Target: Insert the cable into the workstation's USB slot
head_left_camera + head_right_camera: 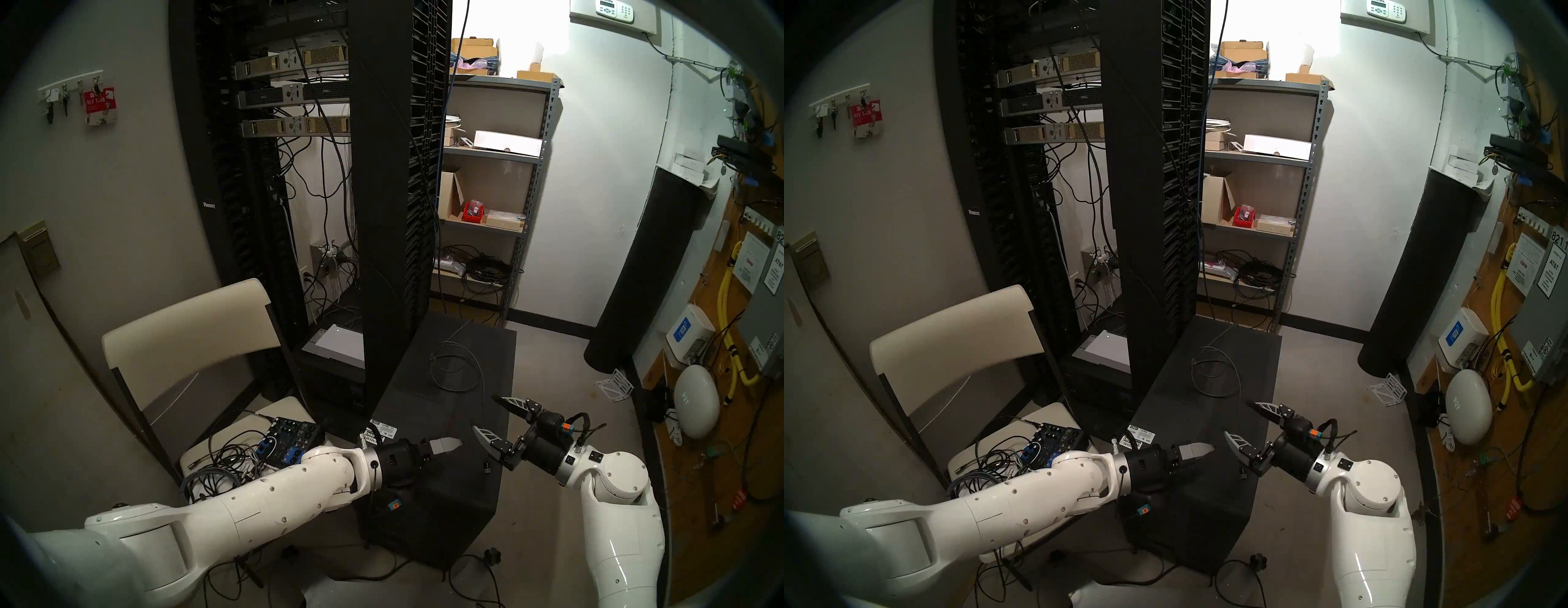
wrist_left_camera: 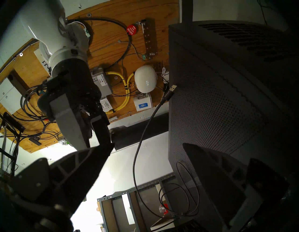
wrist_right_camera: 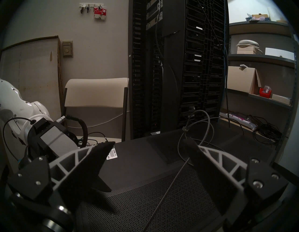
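The workstation (image 1: 428, 488) is a matte black tower lying on the floor, with a white barcode sticker (image 1: 382, 429) on top. No lit button, red light or USB slot shows. The thin grey cable (image 1: 454, 365) lies looped on it. One strand runs forward to the black USB plug (image 1: 486, 466), which hangs at the tower's right edge. The plug also shows in the left wrist view (image 2: 172, 89). My right gripper (image 1: 484, 412) is open wide, its fingers on either side of the strand (image 3: 169, 186), not touching it. My left gripper (image 1: 447, 446) is open and empty, just left of the plug.
A tall black server rack (image 1: 390, 170) stands right behind the tower. A cream folding chair (image 1: 191, 339) on the left holds an audio mixer (image 1: 288, 441) and a heap of cords (image 1: 220, 467). A metal shelf (image 1: 492, 191) and a black cylinder (image 1: 649, 276) stand at the back right.
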`<state>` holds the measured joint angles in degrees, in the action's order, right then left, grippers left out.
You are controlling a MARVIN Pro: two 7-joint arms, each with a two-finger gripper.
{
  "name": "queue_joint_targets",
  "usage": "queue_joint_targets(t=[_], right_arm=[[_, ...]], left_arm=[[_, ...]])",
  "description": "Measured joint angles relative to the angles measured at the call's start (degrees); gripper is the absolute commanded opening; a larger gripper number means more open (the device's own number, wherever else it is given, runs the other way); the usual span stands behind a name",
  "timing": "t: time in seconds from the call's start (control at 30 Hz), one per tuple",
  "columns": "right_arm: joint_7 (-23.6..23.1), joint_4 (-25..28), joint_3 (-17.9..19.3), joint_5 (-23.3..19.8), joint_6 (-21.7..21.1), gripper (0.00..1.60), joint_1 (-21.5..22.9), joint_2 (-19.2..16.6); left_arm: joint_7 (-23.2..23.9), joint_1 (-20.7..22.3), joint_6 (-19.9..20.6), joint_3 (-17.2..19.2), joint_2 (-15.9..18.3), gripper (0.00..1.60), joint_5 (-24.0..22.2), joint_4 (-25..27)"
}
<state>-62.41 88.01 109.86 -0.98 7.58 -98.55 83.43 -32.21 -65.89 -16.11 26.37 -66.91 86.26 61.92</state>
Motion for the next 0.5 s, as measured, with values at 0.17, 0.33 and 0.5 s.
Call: queue_joint_targets(t=[0.17, 0.33, 0.5], right_arm=[[-0.07, 0.00, 0.08, 0.06, 0.00, 1.60, 0.02, 0.07], [-0.13, 0.00, 0.14, 0.12, 0.00, 1.60, 0.05, 0.14], [-0.08, 0.00, 0.06, 0.91, -1.25, 1.60, -0.03, 0.13]], left_arm=[[0.54, 0.33, -0.01, 0.01, -0.25, 1.60, 0.00, -0.01], [0.67, 0.21, 0.10, 0.82, -0.68, 1.60, -1.13, 0.25], [0.45, -0.56, 0.29, 1.54, -0.04, 1.60, -2.08, 1.41]])
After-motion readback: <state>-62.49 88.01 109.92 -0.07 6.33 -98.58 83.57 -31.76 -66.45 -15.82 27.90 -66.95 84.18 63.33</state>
